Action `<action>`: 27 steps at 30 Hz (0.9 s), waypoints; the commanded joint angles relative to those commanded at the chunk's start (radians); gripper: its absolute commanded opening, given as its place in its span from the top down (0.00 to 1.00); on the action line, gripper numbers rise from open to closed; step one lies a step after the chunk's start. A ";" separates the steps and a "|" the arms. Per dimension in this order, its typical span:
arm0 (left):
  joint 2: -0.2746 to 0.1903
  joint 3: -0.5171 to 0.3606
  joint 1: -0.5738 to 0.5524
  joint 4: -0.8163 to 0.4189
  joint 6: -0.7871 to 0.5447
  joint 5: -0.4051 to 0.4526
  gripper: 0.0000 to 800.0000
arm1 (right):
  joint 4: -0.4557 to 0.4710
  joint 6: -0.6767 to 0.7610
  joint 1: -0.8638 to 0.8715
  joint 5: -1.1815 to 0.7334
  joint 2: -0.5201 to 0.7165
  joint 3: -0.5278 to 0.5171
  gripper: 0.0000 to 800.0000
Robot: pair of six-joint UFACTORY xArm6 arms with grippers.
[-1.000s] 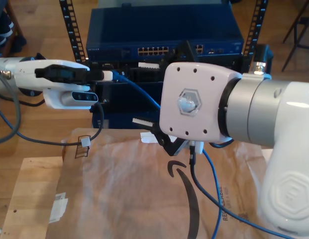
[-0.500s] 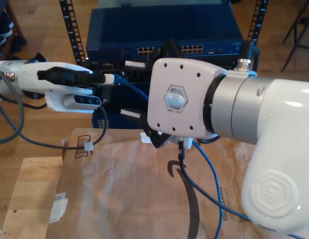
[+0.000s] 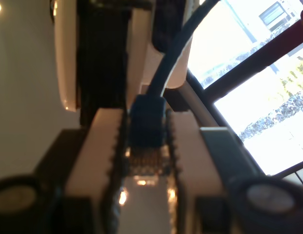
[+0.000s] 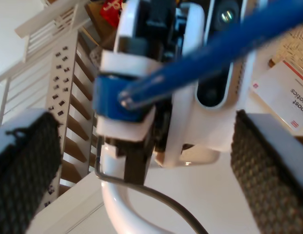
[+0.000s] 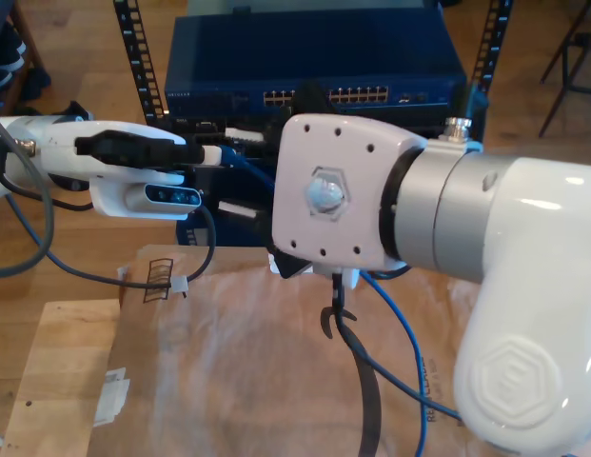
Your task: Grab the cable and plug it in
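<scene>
My first gripper [image 3: 146, 161] is clamping the cable [image 3: 163, 63] plug between its jaws. My second gripper [image 4: 141, 161] is holding its jaws open, facing that plug [image 4: 114, 100].

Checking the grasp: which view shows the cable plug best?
First wrist view: the cable plug sits sharp between my first gripper fingers. Second wrist view shows it blurred beyond my second gripper; exterior view shows mostly its trailing length.

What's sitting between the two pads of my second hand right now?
In the second wrist view, my first hand, clamped on the cable at its blue plug end, sits between the open pads of my second hand; neither pad touches it.
</scene>
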State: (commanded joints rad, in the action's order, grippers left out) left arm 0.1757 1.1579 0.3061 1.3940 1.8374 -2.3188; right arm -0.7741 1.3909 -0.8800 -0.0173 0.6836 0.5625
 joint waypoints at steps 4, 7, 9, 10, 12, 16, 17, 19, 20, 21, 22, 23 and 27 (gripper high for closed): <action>-0.002 0.000 0.000 0.000 -0.002 -0.008 0.96 | 0.000 -0.002 -0.002 0.052 0.000 -0.006 0.46; -0.002 0.000 0.000 0.000 -0.002 -0.020 0.96 | 0.002 -0.002 -0.003 0.057 0.000 -0.009 0.46; -0.003 0.000 0.000 0.000 -0.002 -0.020 0.96 | 0.002 -0.002 -0.003 0.057 0.000 -0.009 0.46; -0.002 0.000 0.000 0.000 0.000 -0.020 0.96 | 0.000 0.000 -0.003 0.057 0.000 -0.009 0.47; -0.002 0.000 0.000 0.000 -0.002 -0.021 0.96 | 0.000 0.000 -0.003 0.058 0.000 -0.011 0.50; -0.002 0.002 0.000 0.000 0.000 -0.021 0.96 | 0.000 0.000 -0.003 0.060 0.000 -0.011 0.55; -0.002 0.002 0.000 0.000 0.000 -0.021 0.96 | 0.000 0.000 -0.003 0.060 0.000 -0.011 0.55; -0.003 0.003 0.000 0.000 0.000 -0.021 0.96 | 0.000 0.000 -0.003 0.060 0.000 -0.011 0.59; -0.003 0.002 0.000 0.000 0.000 -0.021 0.96 | 0.000 0.002 -0.003 0.060 0.000 -0.012 0.60; -0.003 0.002 0.000 0.000 0.000 -0.021 0.96 | 0.000 0.002 -0.003 0.060 0.000 -0.011 0.62; -0.003 0.002 0.000 0.000 -0.002 -0.021 0.96 | 0.000 0.002 -0.003 0.061 0.000 -0.012 0.64; -0.003 0.002 0.000 0.000 0.000 -0.021 0.96 | 0.000 0.002 -0.003 0.061 0.000 -0.012 0.65; -0.003 0.002 -0.006 0.000 0.000 -0.021 0.96 | 0.000 0.003 -0.003 0.061 0.000 -0.012 0.69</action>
State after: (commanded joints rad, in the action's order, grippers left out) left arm 0.1726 1.1594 0.3000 1.3940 1.8374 -2.3403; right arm -0.7741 1.3940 -0.8830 0.0441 0.6836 0.5503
